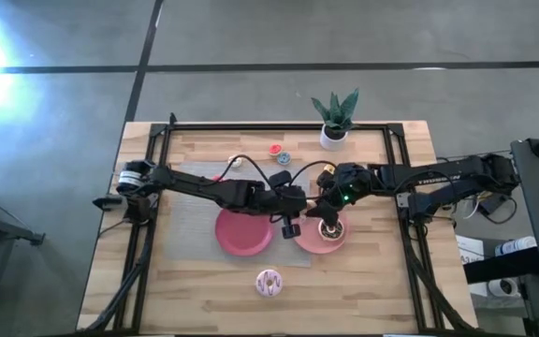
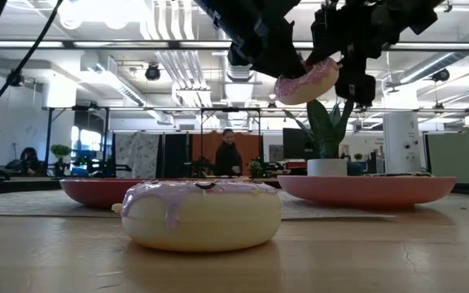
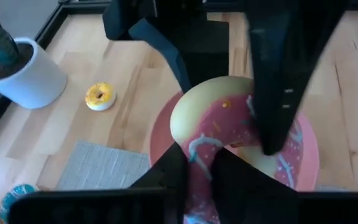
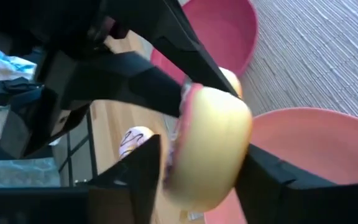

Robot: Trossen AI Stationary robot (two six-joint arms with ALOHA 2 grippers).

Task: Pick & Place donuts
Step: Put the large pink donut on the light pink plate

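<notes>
Two grippers meet on one pink sprinkled donut [image 2: 306, 80], held in the air above the right plate [image 2: 369, 190]; I judge my left gripper [image 3: 199, 163] and right gripper [image 4: 197, 165] both clamp it, a handover; the ring stands tilted. A pink-white donut [image 1: 269, 282] lies near the worktop's [image 1: 382, 290] front edge; the potted plant [image 1: 334, 117] stands well behind.

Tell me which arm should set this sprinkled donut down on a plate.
Right, probably. Both claws appear to grip the sprinkled donut in the air, but the right claw hangs directly above the right-hand plate, so it only needs to lower. The left claw reaches in from beside it.
</notes>
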